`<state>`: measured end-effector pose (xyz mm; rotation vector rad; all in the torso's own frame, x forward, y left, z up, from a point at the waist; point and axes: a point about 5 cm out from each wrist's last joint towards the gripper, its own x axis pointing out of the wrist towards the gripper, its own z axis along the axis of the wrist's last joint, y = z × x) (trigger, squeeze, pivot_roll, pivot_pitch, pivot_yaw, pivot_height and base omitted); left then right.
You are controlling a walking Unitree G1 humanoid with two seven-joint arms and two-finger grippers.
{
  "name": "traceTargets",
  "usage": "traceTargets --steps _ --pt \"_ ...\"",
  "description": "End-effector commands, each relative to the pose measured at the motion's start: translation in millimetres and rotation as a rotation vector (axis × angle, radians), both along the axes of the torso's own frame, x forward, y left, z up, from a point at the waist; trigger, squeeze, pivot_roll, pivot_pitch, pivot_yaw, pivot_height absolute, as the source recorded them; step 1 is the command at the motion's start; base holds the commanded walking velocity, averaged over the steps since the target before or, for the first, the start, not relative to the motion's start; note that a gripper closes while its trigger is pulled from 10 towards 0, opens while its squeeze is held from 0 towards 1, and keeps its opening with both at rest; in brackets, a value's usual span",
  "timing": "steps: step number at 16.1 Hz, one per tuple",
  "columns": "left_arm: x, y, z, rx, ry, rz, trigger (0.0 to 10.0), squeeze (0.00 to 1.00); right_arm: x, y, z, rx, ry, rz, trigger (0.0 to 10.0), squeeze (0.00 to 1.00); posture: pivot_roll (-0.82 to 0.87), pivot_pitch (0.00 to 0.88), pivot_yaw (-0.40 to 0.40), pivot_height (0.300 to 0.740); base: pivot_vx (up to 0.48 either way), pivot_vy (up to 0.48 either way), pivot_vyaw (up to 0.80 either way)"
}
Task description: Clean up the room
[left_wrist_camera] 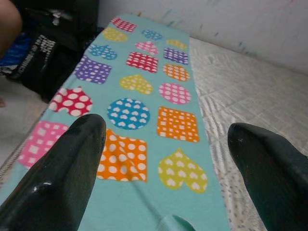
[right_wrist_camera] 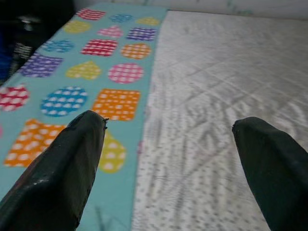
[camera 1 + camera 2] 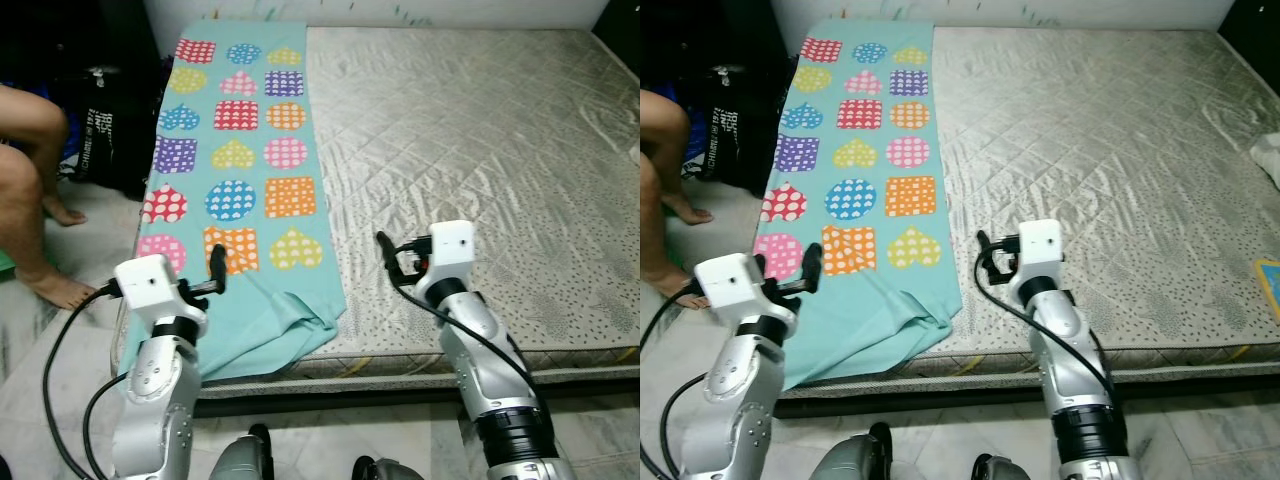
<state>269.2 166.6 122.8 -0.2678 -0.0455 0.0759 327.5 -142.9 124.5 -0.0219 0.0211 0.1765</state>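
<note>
A teal sheet (image 3: 240, 190) with bright shapes is spread along the bed's (image 3: 480, 150) left edge. Both claws, left (image 3: 216, 270) and right (image 3: 388, 258), are held wide apart over the near edge, gripping nothing.

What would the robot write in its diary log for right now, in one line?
stage: reaching bed | left pincer: open, above teal sheet | right pincer: open, above bare mattress | held: nothing | person's legs: robot's left

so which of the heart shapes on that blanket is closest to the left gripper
The yellow heart in the blanket's last patterned row, beside the orange square under the left gripper. The other hearts sit further up toward the wall.
</note>
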Motion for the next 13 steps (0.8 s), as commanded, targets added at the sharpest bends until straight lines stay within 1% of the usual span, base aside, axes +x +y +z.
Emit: traceTargets --steps 1,2,3,4,5,7,9,13 --pt "-1.6 1.8 -1.8 -0.005 0.008 0.002 10.0 0.0 -1.0 -0.9 -5.3 0.002 0.023 -0.014 10.0 0.0 0.1 0.182 -0.031 0.74 0.0 0.476 0.0" --pt "-1.6 1.8 -1.7 -0.005 0.008 0.003 10.0 0.0 -1.0 -0.7 -5.1 0.005 0.023 -0.012 10.0 0.0 0.1 0.182 -0.031 0.74 0.0 0.476 0.0" --pt "-1.6 1.6 -1.7 -0.006 0.009 0.002 10.0 0.0 -0.3 0.8 -3.9 -0.033 0.006 -0.014 10.0 0.0 0.1 0.182 -0.031 0.74 0.0 0.48 0.0" --pt "-1.5 1.4 -2.2 -0.007 0.013 0.0 10.0 0.0 -0.9 3.1 -2.4 -0.016 -0.023 0.014 10.0 0.0 0.1 0.182 -0.031 0.74 0.0 0.476 0.0" --pt "-1.5 1.3 -2.0 -0.006 0.015 0.0 10.0 0.0 -1.6 3.8 -1.9 0.027 -0.022 0.019 10.0 0.0 0.1 0.191 -0.032 0.74 0.0 0.476 0.0" --pt "-1.8 1.9 -1.8 -0.002 0.013 0.006 10.0 0.0 -0.7 0.6 -1.5 0.025 -0.023 -0.001 10.0 0.0 0.1 0.192 -0.031 0.74 0.0 0.431 0.0" --pt "-1.5 1.7 -2.2 0.011 0.017 0.013 10.0 0.0 -0.8 0.2 -3.4 -0.004 0.001 0.006 10.0 0.0 0.1 0.192 -0.031 0.74 0.0 0.0 0.0" --pt "-0.8 2.7 -0.6 0.014 0.01 0.022 10.0 0.0 -2.6 4.3 -5.6 0.038 0.013 0.033 10.0 0.0 0.1 0.197 -0.026 0.74 0.0 0.0 0.0"
